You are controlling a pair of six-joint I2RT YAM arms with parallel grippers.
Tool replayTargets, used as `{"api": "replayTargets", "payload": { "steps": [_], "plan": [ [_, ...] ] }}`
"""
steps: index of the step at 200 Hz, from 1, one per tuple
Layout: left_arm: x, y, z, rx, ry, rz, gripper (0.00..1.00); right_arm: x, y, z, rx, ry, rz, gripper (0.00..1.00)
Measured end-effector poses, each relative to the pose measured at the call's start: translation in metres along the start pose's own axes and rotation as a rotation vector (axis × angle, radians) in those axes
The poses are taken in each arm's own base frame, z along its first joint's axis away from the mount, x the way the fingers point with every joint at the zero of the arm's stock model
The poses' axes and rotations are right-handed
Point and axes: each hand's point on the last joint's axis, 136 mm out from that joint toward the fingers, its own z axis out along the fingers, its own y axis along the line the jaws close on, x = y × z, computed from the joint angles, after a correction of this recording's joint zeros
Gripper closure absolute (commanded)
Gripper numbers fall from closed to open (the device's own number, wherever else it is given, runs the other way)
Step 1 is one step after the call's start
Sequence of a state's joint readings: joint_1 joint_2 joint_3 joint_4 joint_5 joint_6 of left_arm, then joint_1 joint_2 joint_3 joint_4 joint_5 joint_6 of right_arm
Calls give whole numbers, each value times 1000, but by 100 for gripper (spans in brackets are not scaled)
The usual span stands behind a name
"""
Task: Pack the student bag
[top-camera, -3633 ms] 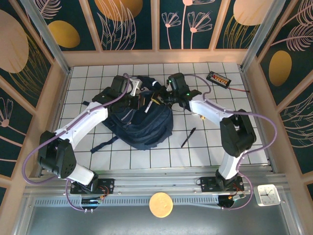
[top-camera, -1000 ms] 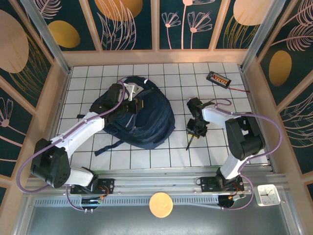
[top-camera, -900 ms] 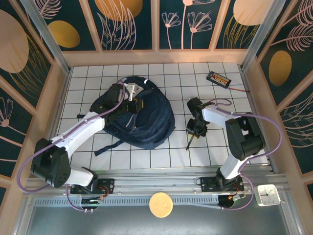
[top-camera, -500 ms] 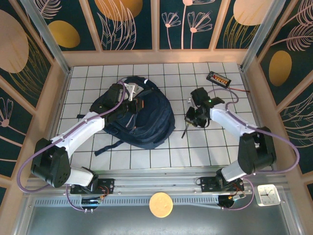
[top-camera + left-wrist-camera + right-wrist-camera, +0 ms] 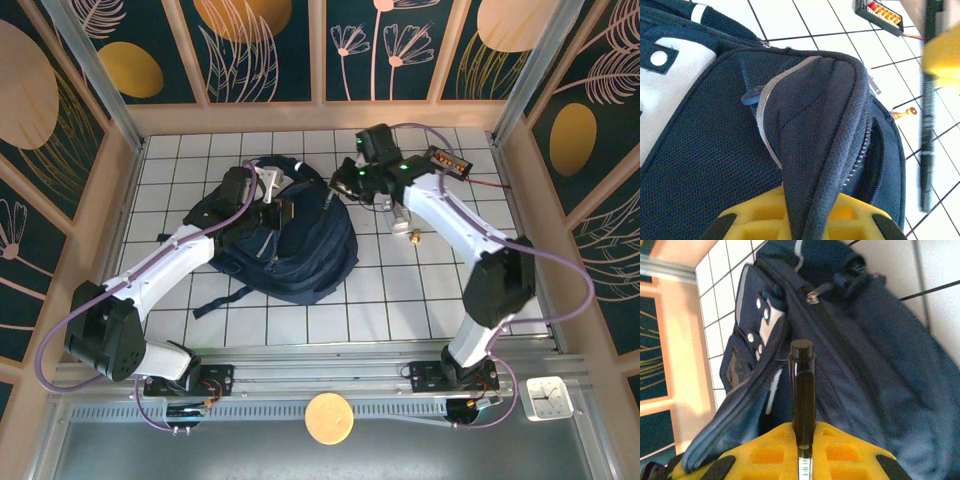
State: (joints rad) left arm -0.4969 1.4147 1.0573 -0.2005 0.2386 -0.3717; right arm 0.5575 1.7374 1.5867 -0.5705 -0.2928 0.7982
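The student bag (image 5: pixel 300 245) lies on the tiled table, navy with grey trim. My left gripper (image 5: pixel 272 212) is shut on a fold of its fabric beside the zip (image 5: pixel 807 205), holding the flap (image 5: pixel 815 110) up so a dark opening (image 5: pixel 875 165) shows. My right gripper (image 5: pixel 350 183) hovers over the bag's far right edge, shut on a black pen (image 5: pixel 802 385) that sticks out between the yellow fingers (image 5: pixel 770 452). Under the pen, the bag's unzipped pocket (image 5: pixel 757 385) gapes. The pen (image 5: pixel 926 145) appears blurred at the right of the left wrist view.
A small brass piece (image 5: pixel 413 237) lies on the tiles right of the bag. A black device with orange cells (image 5: pixel 447 160) and a red lead sits at the back right. The bag's straps (image 5: pixel 215 297) trail toward the near left. Wooden walls enclose the table.
My right arm has lifted the pen off the tiles right of the bag and carried it back and left, over the bag's opening. The left gripper has kept its hold.
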Motion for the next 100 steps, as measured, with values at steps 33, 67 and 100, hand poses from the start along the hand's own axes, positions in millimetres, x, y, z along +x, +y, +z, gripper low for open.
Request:
{"api": "replayTargets", "payload": {
  "steps": [33, 67, 100],
  "plan": [
    [-1, 0, 0, 1, -3, -12, 100, 21, 6, 44, -11, 87, -4, 89],
    [-4, 1, 0, -7, -17, -25, 100, 36, 11, 63, -34, 144, 6, 72],
    [-6, 1, 0, -8, -26, -34, 100, 41, 17, 65, -61, 166, 7, 45]
  ]
}}
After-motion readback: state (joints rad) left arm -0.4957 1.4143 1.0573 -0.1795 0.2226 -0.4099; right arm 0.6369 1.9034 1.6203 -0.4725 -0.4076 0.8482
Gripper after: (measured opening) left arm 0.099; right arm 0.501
